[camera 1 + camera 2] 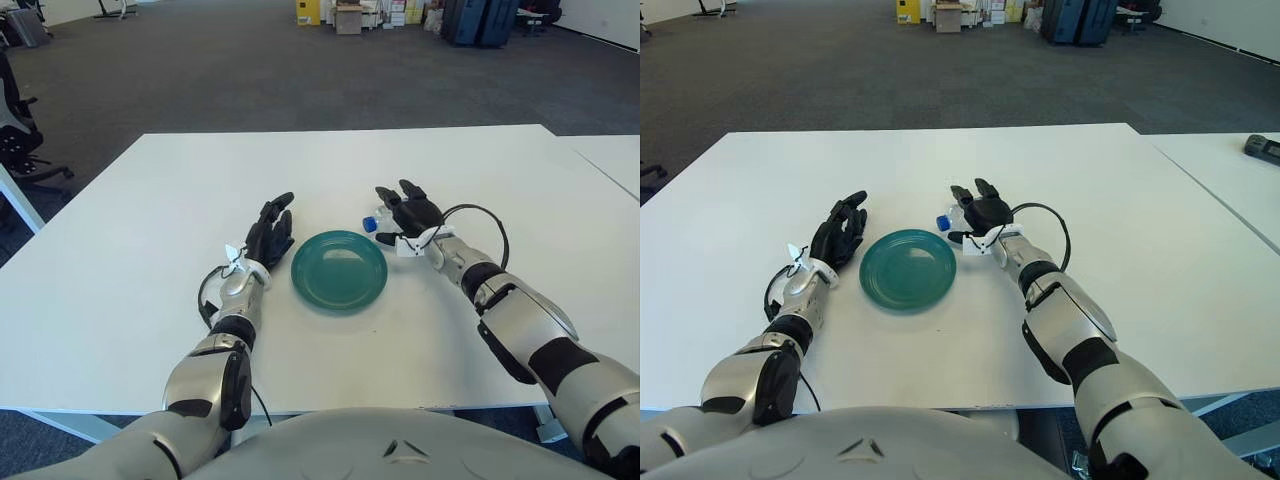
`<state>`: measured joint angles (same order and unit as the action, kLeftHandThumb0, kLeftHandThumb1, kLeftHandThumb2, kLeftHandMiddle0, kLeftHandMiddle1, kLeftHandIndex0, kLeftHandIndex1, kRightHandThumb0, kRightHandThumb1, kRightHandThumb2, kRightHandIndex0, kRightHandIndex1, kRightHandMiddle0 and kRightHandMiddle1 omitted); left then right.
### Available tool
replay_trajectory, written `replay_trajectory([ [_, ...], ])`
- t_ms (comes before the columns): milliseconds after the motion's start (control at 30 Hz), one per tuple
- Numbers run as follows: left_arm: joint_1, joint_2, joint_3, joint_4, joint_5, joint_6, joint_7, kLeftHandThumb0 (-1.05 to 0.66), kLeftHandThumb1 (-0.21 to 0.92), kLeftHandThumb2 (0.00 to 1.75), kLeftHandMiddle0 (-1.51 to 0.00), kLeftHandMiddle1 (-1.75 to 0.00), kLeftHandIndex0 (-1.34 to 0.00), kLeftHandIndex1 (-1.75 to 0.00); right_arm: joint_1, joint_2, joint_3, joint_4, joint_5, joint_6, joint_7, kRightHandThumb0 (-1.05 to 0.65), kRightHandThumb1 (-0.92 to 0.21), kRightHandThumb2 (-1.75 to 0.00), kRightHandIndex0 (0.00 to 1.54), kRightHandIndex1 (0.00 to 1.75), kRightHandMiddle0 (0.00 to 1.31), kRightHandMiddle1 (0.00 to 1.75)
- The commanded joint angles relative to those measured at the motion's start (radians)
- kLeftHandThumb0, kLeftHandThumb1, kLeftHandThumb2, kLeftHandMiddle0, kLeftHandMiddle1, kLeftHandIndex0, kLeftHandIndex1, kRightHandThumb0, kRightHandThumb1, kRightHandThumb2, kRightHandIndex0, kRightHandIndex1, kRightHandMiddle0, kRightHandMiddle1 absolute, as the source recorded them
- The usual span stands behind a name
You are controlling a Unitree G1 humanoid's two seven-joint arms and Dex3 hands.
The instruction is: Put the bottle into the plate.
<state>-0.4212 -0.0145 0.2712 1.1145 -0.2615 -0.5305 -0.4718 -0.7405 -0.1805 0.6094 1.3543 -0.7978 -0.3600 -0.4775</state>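
Observation:
A teal plate (339, 269) lies on the white table (120, 260) in front of me. Just beyond its right rim lies a small clear bottle; its blue cap (368, 224) points left and its body is mostly hidden. My right hand (403, 214) sits over the bottle, two fingers stretched above it and the thumb below it, not closed round it. My left hand (268, 232) shows just left of the plate with fingers extended, holding nothing.
A second white table (1240, 190) stands to the right with a dark device (1262, 148) on it. An office chair (15, 130) is off the table's left side. Boxes and cases stand far back on the carpet.

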Motion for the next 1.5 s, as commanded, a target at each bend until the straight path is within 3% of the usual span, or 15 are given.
replay_trajectory([
  [0,0.029,0.008,0.012,0.011,-0.010,0.022,-0.006,-0.74,0.92,0.70,-0.55,-0.04,0.00,-0.88,0.074,0.010,-0.003,0.026,0.010,-0.003,0.018,-0.99,-0.92,-0.76,0.24,0.03,0.00,0.43],
  [233,0.006,0.079,0.049,0.025,-0.030,0.033,-0.035,-0.74,0.92,0.74,-0.57,-0.04,0.00,-0.87,0.091,0.014,-0.027,0.027,0.027,-0.010,0.012,-0.94,-0.92,-0.68,0.39,0.09,0.00,0.68],
  [367,-0.002,0.090,0.065,0.038,-0.034,0.026,-0.033,-0.75,0.92,0.77,-0.57,-0.04,0.00,-0.88,0.090,0.014,-0.028,0.029,0.026,0.002,0.026,-0.90,-0.92,-0.60,0.39,0.59,0.00,1.07],
  [400,-0.003,0.089,0.068,0.040,-0.035,0.023,-0.031,-0.76,0.92,0.77,-0.57,-0.04,0.00,-0.88,0.089,0.013,-0.027,0.030,0.025,0.007,0.030,-0.84,-0.92,-0.52,0.38,0.96,0.04,1.25],
  [433,-0.003,0.088,0.071,0.042,-0.039,0.019,-0.032,-0.76,0.92,0.78,-0.57,-0.04,0.00,-0.88,0.088,0.011,-0.022,0.031,0.020,0.016,0.031,-0.81,-0.92,-0.47,0.37,1.23,0.06,1.37],
  [533,-0.002,0.086,0.079,0.044,-0.047,0.012,-0.040,-0.77,0.92,0.80,-0.58,-0.04,0.00,-0.89,0.087,0.008,-0.006,0.032,0.005,0.034,0.021,-0.54,-0.71,-0.73,0.49,1.58,0.33,1.55],
  [600,-0.002,0.084,0.084,0.045,-0.052,0.011,-0.048,-0.78,0.92,0.80,-0.58,-0.04,0.00,-0.89,0.086,0.007,0.007,0.032,-0.008,0.049,0.007,-0.48,-0.63,-0.86,0.57,1.66,0.40,1.63],
  [700,-0.004,0.081,0.091,0.045,-0.062,0.016,-0.057,-0.79,0.92,0.82,-0.58,-0.04,0.00,-0.90,0.086,0.006,0.022,0.032,-0.023,0.069,-0.019,-0.44,-0.55,-0.98,0.68,1.72,0.44,1.70],
  [800,-0.009,0.076,0.105,0.046,-0.081,0.036,-0.075,-0.80,0.92,0.84,-0.60,-0.05,0.00,-0.91,0.085,0.005,0.037,0.031,-0.038,0.092,-0.062,-0.44,-0.46,-1.13,0.89,1.74,0.50,1.73],
  [967,-0.017,0.073,0.119,0.047,-0.104,0.059,-0.097,-0.81,0.92,0.86,-0.62,-0.06,0.00,-0.90,0.080,0.003,0.046,0.030,-0.041,0.097,-0.081,-0.44,-0.41,-1.20,1.08,1.75,0.54,1.74],
  [1467,-0.032,0.066,0.148,0.052,-0.137,0.112,-0.138,-0.85,0.92,0.89,-0.63,-0.06,0.00,-0.89,0.057,-0.029,0.049,0.020,-0.038,0.051,-0.101,-0.43,-0.44,-1.16,1.19,1.75,0.51,1.75],
])
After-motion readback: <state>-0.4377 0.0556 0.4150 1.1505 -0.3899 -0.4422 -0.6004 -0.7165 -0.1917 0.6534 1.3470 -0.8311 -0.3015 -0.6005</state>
